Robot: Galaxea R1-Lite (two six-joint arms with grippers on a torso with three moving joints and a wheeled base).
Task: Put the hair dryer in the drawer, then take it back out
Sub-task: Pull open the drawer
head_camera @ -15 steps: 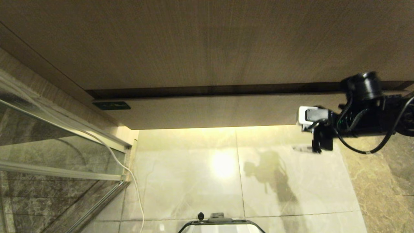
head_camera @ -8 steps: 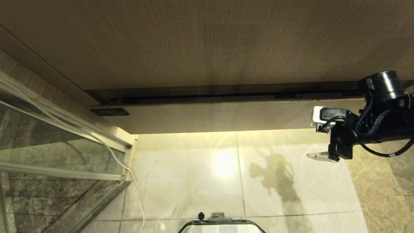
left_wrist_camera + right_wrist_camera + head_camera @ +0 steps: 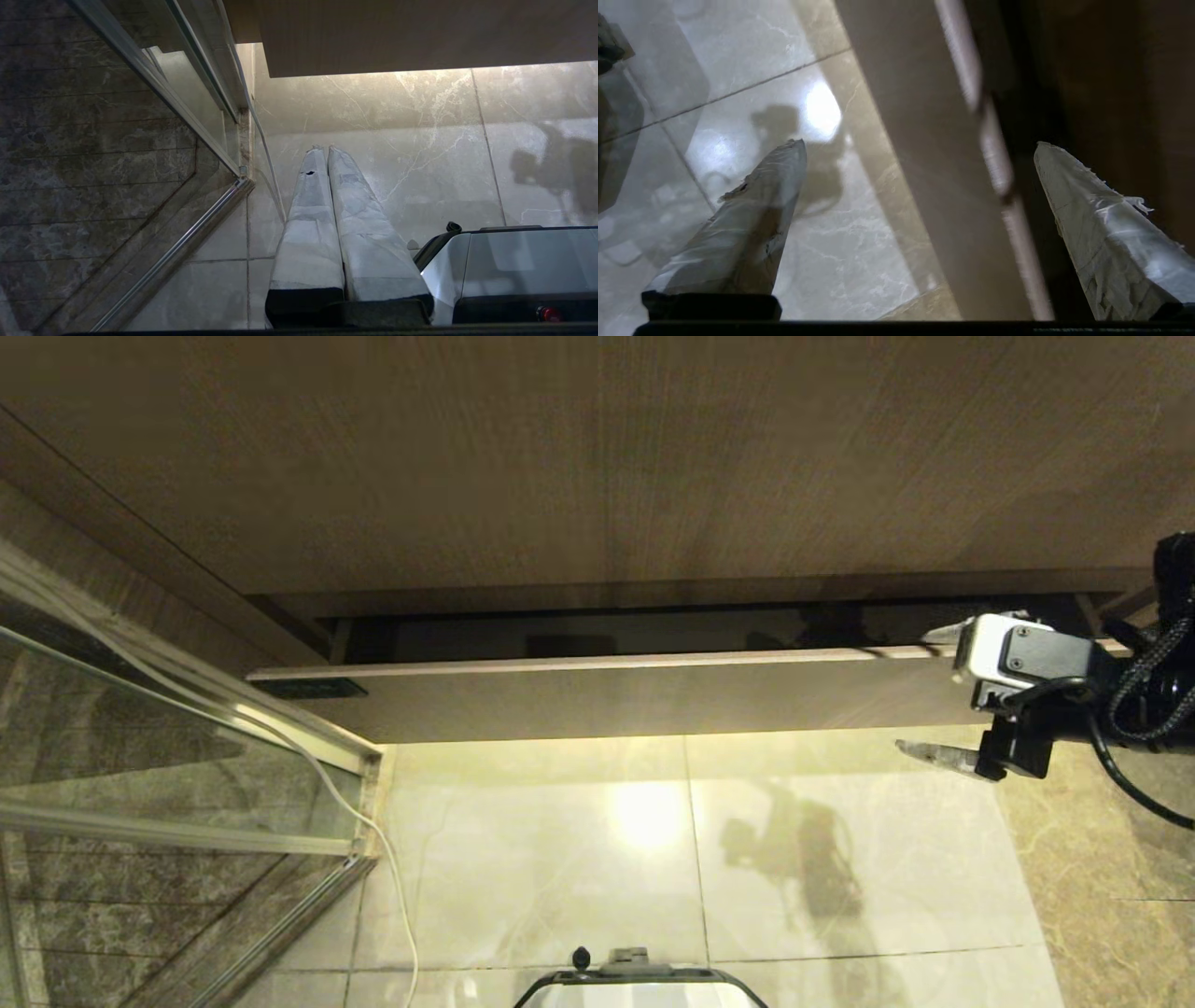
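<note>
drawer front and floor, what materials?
Drawer: looks like wood or wood-look laminate, matte grey-brown, fine straight grain; which one is unclear. Floor: polished marble-look tile, pale with veins, grout lines and a bright mirror-like glare.

Drawer juts partly out under the vanity front; right gripper straddles its right end, above floor.

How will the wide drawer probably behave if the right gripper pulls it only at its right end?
The drawer is very wide and straddled near one end by the open right gripper, so it may skew slightly. Its plain handleless front gives little purchase; the fingers hooking the top edge could slip. The panel looks stiff, unlikely to flex.
</note>
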